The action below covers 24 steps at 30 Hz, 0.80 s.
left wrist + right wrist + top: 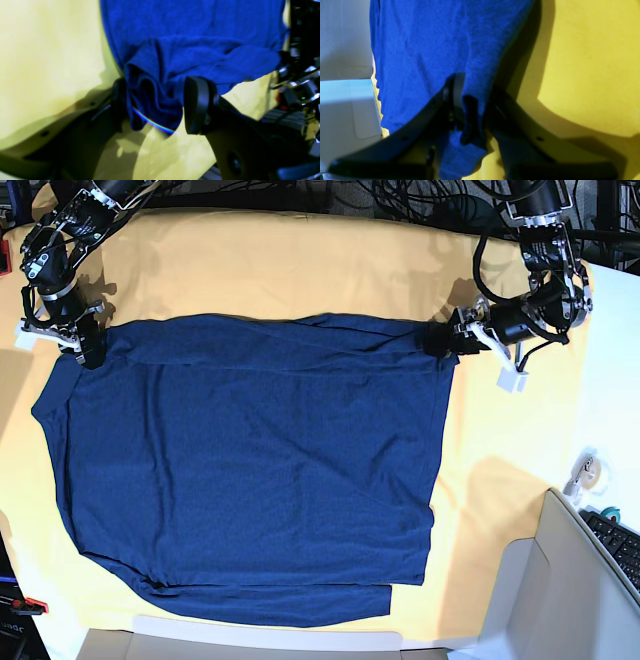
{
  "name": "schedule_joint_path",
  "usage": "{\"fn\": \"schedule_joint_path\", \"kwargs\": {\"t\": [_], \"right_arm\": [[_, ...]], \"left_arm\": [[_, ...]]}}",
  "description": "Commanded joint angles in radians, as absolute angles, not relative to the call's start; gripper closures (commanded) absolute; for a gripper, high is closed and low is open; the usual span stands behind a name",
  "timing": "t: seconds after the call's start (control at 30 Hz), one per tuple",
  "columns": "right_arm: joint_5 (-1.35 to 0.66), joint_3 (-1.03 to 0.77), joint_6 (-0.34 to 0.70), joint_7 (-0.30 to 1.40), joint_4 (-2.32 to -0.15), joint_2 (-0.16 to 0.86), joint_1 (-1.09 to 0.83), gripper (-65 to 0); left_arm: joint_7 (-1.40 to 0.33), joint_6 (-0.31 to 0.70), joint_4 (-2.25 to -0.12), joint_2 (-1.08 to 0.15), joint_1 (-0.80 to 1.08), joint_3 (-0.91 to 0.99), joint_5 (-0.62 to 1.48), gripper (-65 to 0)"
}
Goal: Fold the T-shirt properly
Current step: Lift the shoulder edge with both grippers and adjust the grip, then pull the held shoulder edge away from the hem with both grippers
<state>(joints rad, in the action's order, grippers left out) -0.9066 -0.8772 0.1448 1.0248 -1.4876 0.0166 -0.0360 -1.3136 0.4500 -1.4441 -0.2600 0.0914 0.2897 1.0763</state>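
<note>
The dark navy T-shirt [250,470] lies spread flat on the yellow-orange cloth [300,270], with its far edge folded over in a narrow band between my two grippers. My left gripper [440,340] is at the shirt's far right corner. In the left wrist view it [152,107] is part open around a bunched fold of the shirt [190,30]. My right gripper [85,352] is at the far left corner. In the right wrist view it [472,112] is shut on a pinch of the shirt [420,45].
A grey-white box or lid [560,580] stands at the front right, with a keyboard [620,540] and a small tape roll [590,473] beside it. Cables [420,200] lie along the far edge. Bare yellow cloth borders the shirt at the back and right.
</note>
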Motion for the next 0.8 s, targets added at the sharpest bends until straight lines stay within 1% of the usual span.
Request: {"fn": "schedule_joint_path", "kwargs": {"t": [0.0, 0.07, 0.1, 0.13, 0.17, 0.27, 0.3, 0.33, 0.4, 0.53, 0.63, 0.77], "right_arm": [[-0.914, -0.877, 0.139, 1.03, -1.495, 0.024, -0.036, -8.3], [-0.914, -0.877, 0.139, 1.03, -1.495, 0.024, -0.036, -8.3], [-0.914, -0.877, 0.139, 1.03, -1.495, 0.024, -0.036, -8.3], [-0.914, -0.877, 0.139, 1.03, -1.495, 0.025, -0.036, -8.3], [-0.914, -0.877, 0.139, 1.03, -1.495, 0.025, -0.036, -8.2], [-0.914, -0.877, 0.139, 1.03, -1.495, 0.025, -0.038, -8.1], [-0.914, -0.877, 0.139, 1.03, -1.495, 0.024, -0.038, -7.8], [-0.914, -0.877, 0.139, 1.03, -1.495, 0.024, -0.038, -6.2], [-0.914, -0.877, 0.139, 1.032, -1.494, 0.024, -0.038, 0.0], [-0.912, -0.877, 0.139, 1.032, -1.495, 0.027, -0.038, 0.0], [-0.912, -0.877, 0.139, 1.032, -1.497, 0.027, -0.038, 0.0], [-0.932, -0.877, 0.139, 1.032, -1.504, 0.027, -0.031, 0.0]], "left_arm": [[-1.336, 0.447, -1.438, -0.269, 0.087, 0.291, 1.061, -31.9], [-1.334, 0.447, -1.423, -0.269, 0.087, 0.291, 1.061, -30.1], [-1.334, 0.449, -1.422, -0.269, 0.087, 0.291, 1.061, -28.2], [-1.334, 0.449, -1.422, -0.269, 0.087, 0.291, 1.063, -24.9], [-1.334, 0.449, -1.423, -0.269, 0.087, 0.291, 1.063, -21.0], [-1.33, 0.449, -1.423, -0.269, 0.087, 0.291, 1.063, -3.2], [-1.333, 0.449, -1.423, -0.269, 0.087, 0.291, 1.063, 0.0], [-1.336, 0.449, -1.426, -0.269, 0.087, 0.291, 1.063, 0.0], [-1.334, 0.449, -1.431, -0.271, 0.087, 0.275, 1.063, -0.6], [-1.326, 0.449, -1.495, -0.271, 0.087, 0.246, 1.063, 0.0], [-1.33, 0.449, -1.581, -0.271, 0.084, 0.222, 1.063, 0.0], [-1.337, 0.449, -1.649, -0.269, 0.044, 0.205, 1.064, 0.0]]}}
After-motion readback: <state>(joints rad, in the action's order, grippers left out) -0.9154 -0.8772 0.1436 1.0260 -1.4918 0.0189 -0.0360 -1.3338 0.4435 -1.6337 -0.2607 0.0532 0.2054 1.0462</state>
